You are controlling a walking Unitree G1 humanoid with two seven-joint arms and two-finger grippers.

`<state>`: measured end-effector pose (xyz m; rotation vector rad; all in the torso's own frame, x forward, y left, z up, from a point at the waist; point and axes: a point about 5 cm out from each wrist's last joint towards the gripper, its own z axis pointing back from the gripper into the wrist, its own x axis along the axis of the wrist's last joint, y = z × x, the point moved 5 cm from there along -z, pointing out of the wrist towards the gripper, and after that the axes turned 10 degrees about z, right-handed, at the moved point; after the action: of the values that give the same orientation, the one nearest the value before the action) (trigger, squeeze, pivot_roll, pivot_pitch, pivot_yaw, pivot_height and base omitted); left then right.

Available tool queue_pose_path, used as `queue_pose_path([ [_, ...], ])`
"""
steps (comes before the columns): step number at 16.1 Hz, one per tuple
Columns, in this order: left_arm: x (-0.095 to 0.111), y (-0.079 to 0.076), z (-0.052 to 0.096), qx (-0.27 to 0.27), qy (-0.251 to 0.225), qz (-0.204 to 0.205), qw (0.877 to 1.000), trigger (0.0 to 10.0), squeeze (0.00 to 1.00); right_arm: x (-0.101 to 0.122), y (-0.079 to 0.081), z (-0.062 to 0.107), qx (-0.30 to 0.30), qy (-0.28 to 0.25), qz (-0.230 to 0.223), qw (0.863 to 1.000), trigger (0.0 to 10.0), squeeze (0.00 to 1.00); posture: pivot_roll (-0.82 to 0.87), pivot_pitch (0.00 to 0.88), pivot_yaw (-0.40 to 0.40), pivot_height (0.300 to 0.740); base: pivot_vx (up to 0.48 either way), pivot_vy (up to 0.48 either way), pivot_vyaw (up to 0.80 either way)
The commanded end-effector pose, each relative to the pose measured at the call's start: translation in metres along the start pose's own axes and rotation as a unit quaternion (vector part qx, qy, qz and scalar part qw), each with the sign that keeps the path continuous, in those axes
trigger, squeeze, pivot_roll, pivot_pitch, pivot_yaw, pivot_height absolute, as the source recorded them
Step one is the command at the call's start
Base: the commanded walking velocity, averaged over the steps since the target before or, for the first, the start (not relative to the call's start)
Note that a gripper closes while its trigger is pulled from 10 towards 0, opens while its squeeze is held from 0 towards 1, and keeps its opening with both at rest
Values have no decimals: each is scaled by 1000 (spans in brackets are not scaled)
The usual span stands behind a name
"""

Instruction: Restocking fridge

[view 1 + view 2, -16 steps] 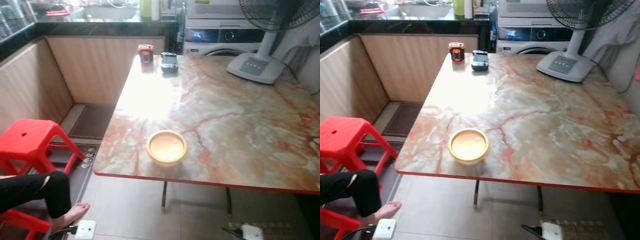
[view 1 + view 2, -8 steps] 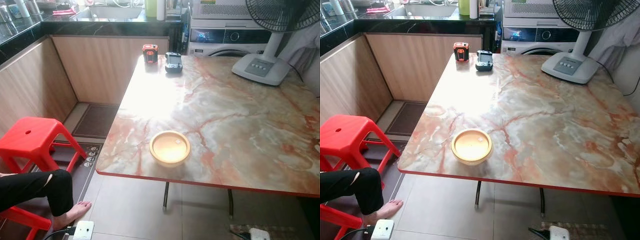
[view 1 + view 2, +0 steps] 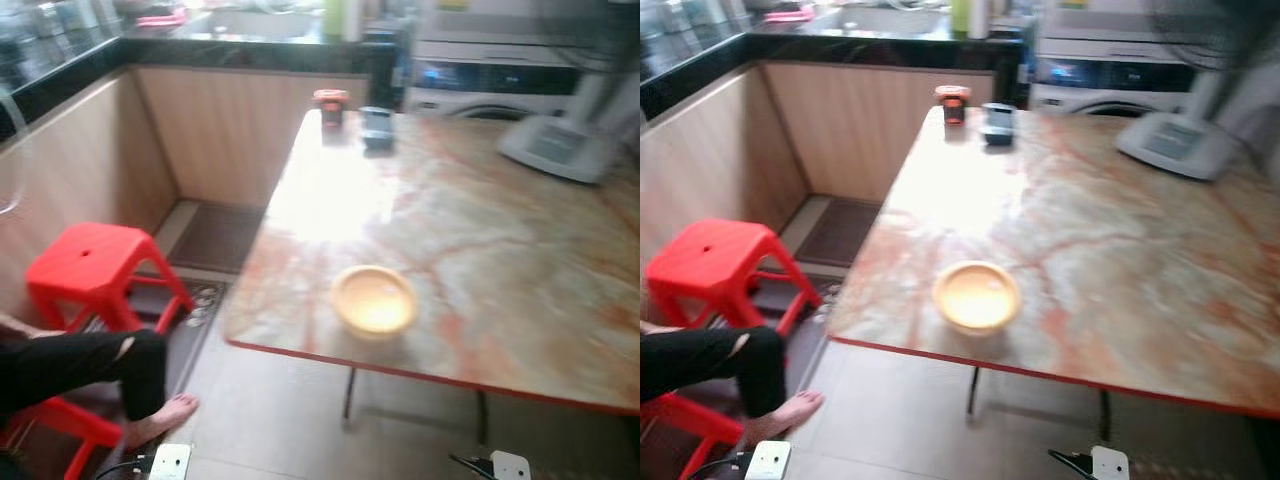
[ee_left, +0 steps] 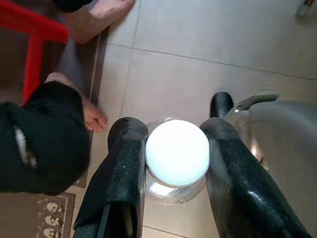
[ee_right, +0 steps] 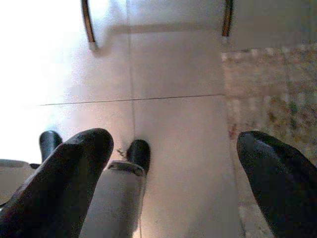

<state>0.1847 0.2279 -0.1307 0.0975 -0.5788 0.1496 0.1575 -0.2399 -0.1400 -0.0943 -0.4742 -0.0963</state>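
Marble-patterned table [image 3: 480, 250] bears a round yellow bowl [image 3: 373, 300] near its edge. Left gripper [image 4: 174, 163] clasps a white-capped clear jar [image 4: 177, 154]; right gripper [image 5: 173, 173] hangs spread, empty.

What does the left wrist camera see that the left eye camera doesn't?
The left wrist view alone has the left gripper shut on a clear jar with a white lid, over the floor tiles. The left eye view alone has the marble table, a yellow bowl near its front edge, and the counter behind. Both share the red stool, the person's bare foot and the tiled floor.
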Motion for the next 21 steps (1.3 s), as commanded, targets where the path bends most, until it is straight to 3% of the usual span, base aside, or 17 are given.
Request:
queue_pose_path([
  [1, -2, 4, 0, 4, 4, 2, 1000, 10000, 0, 1, 2, 0, 2, 0, 1, 1000, 10000, 0, 0, 0, -2, 740, 0, 337, 0],
  [13, -1, -2, 0, -3, 4, 3, 1000, 10000, 0, 8, -7, 0, -12, -4, 10, 1000, 10000, 0, -14, 0, -10, 740, 0, 338, 0],
  [17, -1, -8, 0, -10, 3, -3, 1000, 10000, 0, 5, -7, 0, -22, -1, -2, 1000, 10000, 0, -46, 0, 1, 740, 0, 0, 0],
  [20, -4, -9, 0, -15, 11, -19, 1000, 10000, 0, 5, 8, -2, -22, -1, -24, 999, 10000, 0, -92, 0, 26, 740, 0, 0, 0],
  [21, -4, -9, 0, -15, 11, -20, 1000, 10000, 0, 6, 5, -2, -24, -1, -25, 999, 10000, 0, -104, 3, 43, 740, 0, 0, -619],
])
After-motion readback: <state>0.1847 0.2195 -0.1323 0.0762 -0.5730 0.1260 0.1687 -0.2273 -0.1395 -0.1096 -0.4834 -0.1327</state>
